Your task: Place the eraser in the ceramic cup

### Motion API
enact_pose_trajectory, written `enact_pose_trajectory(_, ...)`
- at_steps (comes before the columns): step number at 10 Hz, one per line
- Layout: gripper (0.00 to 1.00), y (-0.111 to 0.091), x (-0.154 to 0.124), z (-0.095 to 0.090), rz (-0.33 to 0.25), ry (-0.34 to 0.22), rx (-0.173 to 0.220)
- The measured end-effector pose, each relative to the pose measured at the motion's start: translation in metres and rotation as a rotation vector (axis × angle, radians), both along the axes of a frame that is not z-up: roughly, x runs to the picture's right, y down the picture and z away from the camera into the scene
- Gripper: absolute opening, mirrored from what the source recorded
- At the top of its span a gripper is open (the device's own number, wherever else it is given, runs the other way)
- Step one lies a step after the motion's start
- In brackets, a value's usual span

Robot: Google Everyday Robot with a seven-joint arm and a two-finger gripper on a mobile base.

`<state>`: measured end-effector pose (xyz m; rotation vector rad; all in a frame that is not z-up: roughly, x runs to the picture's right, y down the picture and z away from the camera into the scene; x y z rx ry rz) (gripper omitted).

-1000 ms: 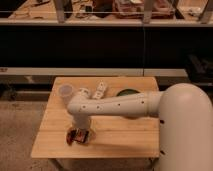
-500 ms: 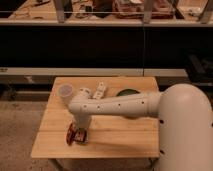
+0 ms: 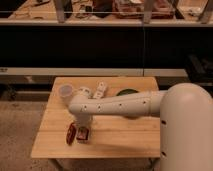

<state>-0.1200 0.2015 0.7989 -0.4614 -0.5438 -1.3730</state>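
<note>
The eraser is a small reddish-brown block lying on the wooden table near its front left. A dark red oval thing lies just left of it. My gripper hangs from the white arm straight over the eraser, right down at it. The ceramic cup is pale and round. It stands upright at the table's back left, apart from the gripper.
A white rectangular block and another small white thing lie at the table's back middle. A green bowl sits behind the arm. The white arm spans the table's middle. Dark shelving stands behind the table.
The arm and gripper have stayed over the eraser, with hardly any shift. The cup and other things have not moved.
</note>
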Motion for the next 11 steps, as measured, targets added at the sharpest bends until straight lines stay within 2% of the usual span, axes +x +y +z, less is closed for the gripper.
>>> enact_pose_trajectory(3, 0.39, -0.014, 0.003, -0.007, 0.046, -0.011, 0.005)
enact_pose_trajectory(6, 0.39, -0.041, 0.005, -0.010, 0.093, -0.041, 0.020)
enact_pose_trajectory(9, 0.39, -0.084, 0.002, -0.010, 0.129, -0.071, 0.060)
enact_pose_trajectory(11, 0.39, -0.122, -0.008, -0.007, 0.153, -0.084, 0.092)
